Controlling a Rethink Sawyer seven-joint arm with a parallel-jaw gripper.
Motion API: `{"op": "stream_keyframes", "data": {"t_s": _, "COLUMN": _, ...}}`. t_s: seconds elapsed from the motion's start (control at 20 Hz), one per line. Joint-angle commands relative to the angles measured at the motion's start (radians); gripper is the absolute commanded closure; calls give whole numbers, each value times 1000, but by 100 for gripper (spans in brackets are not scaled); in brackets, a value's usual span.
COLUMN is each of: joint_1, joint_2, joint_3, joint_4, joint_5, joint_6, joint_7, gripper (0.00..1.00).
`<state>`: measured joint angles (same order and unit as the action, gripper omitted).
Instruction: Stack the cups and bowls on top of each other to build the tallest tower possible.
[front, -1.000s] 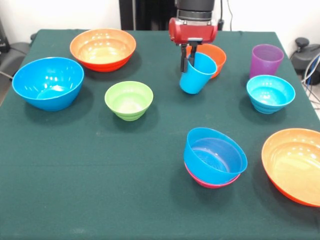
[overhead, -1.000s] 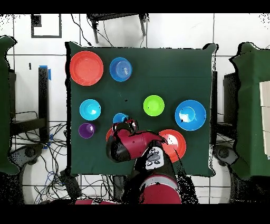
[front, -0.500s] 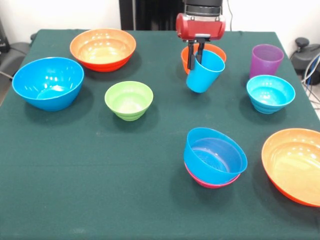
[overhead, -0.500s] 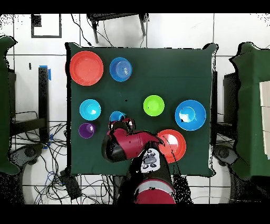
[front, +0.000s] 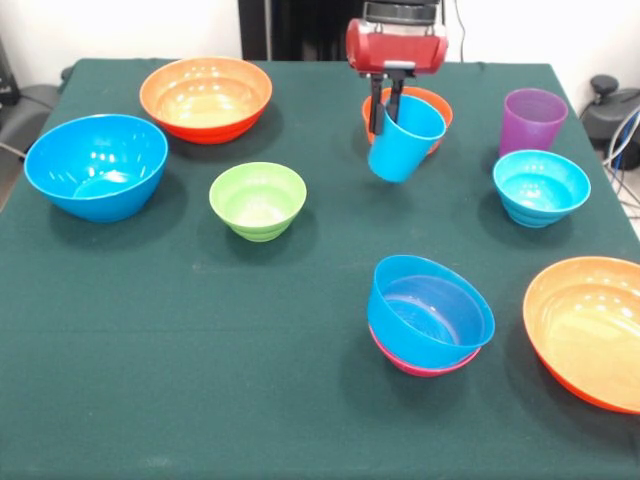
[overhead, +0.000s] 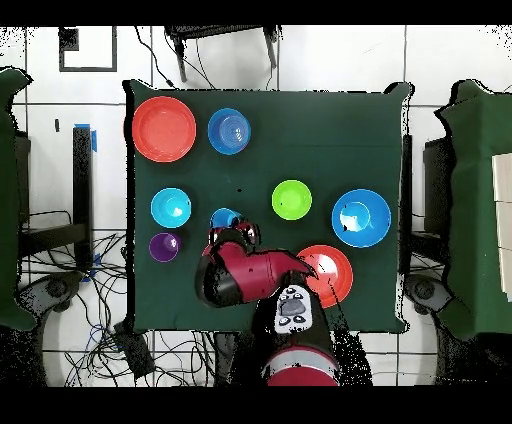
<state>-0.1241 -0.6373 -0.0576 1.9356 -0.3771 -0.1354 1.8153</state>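
My gripper (front: 386, 108) is shut on the rim of the light blue cup (front: 405, 142), one finger inside and one outside. The cup hangs tilted above the cloth, in front of a small orange bowl (front: 436, 104). From overhead the cup (overhead: 225, 216) shows just beyond the gripper (overhead: 232, 232). The purple cup (front: 533, 120) stands upright at the far right. The tower (front: 430, 312) is a blue bowl nested in a pink bowl (front: 420, 369), near the front.
A cyan bowl (front: 540, 187) sits by the purple cup. A large orange bowl (front: 590, 330) lies at the right edge. A green bowl (front: 257, 200), a big blue bowl (front: 95, 165) and another orange bowl (front: 205, 97) occupy the left half.
The gripper has risen and shifted to the right in the front view, carrying the light blue cup with it. Nothing else has moved.
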Motion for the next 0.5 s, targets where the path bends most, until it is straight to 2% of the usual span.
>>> {"op": "stream_keyframes", "data": {"t_s": 0.05, "joint_1": -37, "joint_2": -96, "joint_3": 115, "joint_4": 84, "joint_5": 35, "joint_6": 114, "joint_7": 149, "gripper": 100}}
{"op": "stream_keyframes", "data": {"t_s": 0.5, "joint_1": -83, "joint_2": -218, "joint_3": 191, "joint_4": 149, "joint_5": 75, "joint_6": 182, "joint_7": 145, "gripper": 100}}
